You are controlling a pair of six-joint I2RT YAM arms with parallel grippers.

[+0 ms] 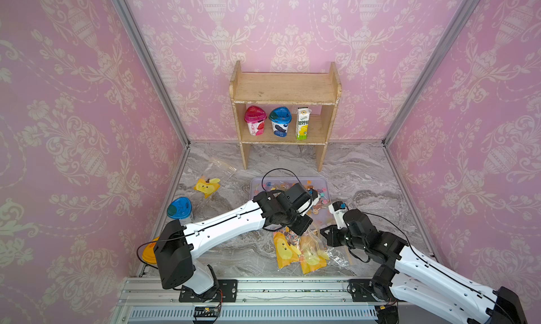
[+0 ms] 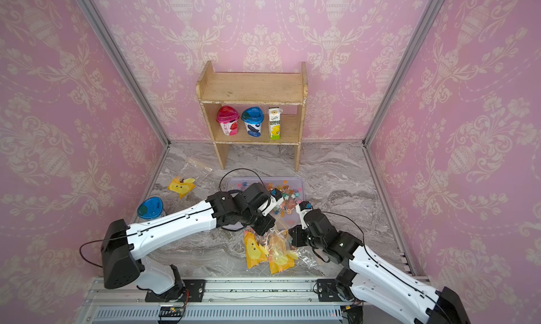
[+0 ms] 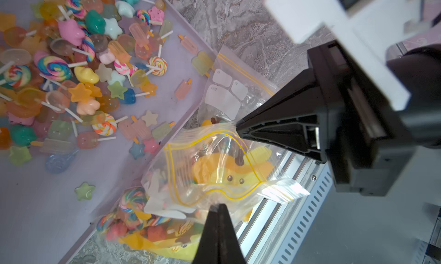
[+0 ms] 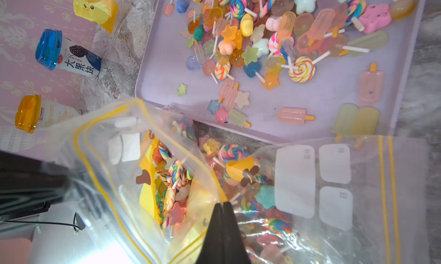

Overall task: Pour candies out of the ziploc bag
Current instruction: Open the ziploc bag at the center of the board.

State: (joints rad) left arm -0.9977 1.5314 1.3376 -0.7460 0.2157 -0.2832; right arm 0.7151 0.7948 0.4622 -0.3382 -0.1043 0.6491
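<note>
A clear ziploc bag [image 3: 214,169] with a yellow zip line and a yellow duck print hangs with its mouth open just in front of the tray. My left gripper [image 3: 219,206] is shut on one lip of it. On the opposite lip my right gripper [image 4: 223,203] is shut too, also showing in the left wrist view [image 3: 238,129]. Candies [image 4: 174,179] sit inside the bag [image 1: 285,249]. Many more candies [image 3: 71,71], lollipops, stars and ice-lolly shapes, lie in the lavender tray [image 4: 167,71]. Both top views show the arms meeting over the bag [image 2: 254,250].
A second ziploc bag [image 4: 310,191] with candies lies beside the held one, near the right gripper. A third bag [image 1: 207,184] lies at the back left. Blue-lid [image 1: 180,208] and orange-lid [image 1: 149,252] cups stand left. A wooden shelf [image 1: 285,88] holds cups and a carton.
</note>
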